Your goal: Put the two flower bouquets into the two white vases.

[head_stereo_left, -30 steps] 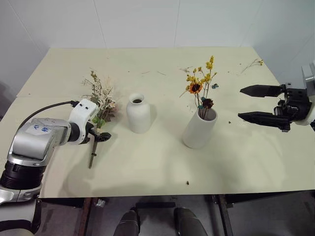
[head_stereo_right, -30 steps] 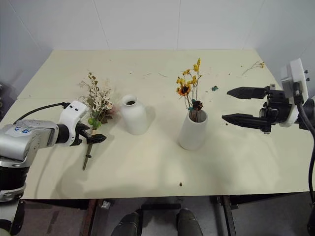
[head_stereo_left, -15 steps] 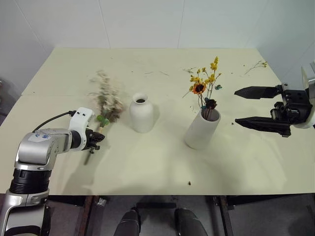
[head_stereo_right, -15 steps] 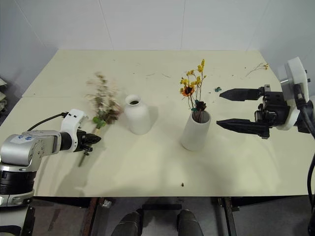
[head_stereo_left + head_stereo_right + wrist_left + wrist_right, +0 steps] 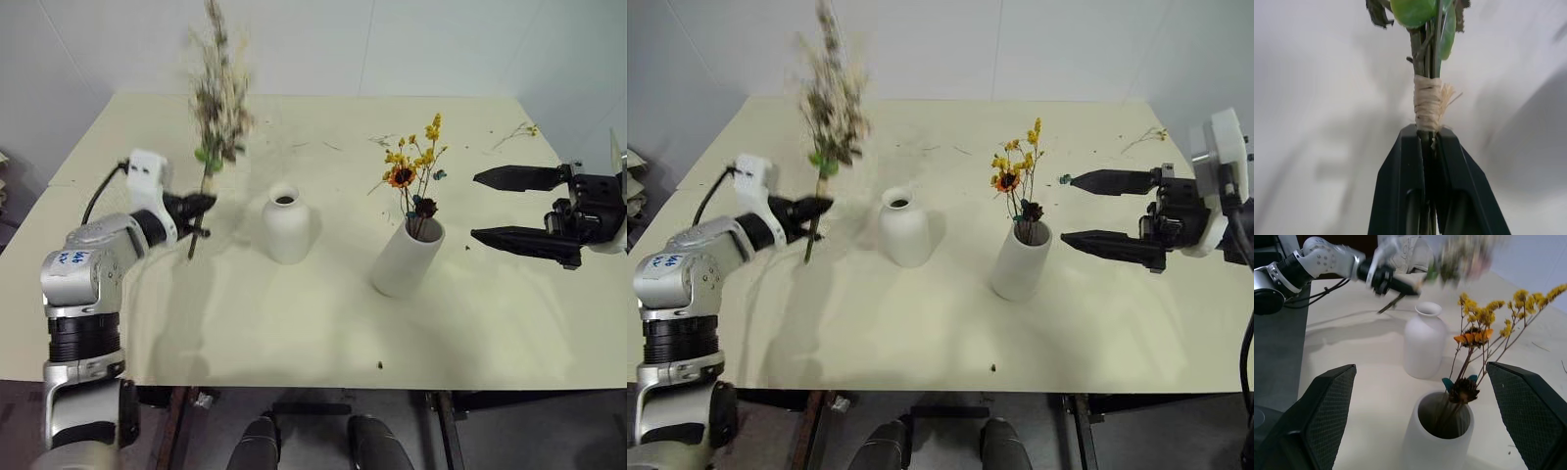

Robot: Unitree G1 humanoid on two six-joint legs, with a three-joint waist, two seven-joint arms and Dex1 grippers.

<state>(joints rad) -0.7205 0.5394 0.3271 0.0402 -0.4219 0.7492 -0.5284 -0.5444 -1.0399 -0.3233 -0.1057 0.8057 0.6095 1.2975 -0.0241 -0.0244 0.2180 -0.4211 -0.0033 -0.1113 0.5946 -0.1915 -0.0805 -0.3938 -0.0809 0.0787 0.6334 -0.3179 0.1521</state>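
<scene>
Now | left gripper jaws pinching cream-white bunch by its stems, holding it upright above bench beside short vase | right gripper jaws standing spread near tall vase holding yellow-orange bunch
</scene>
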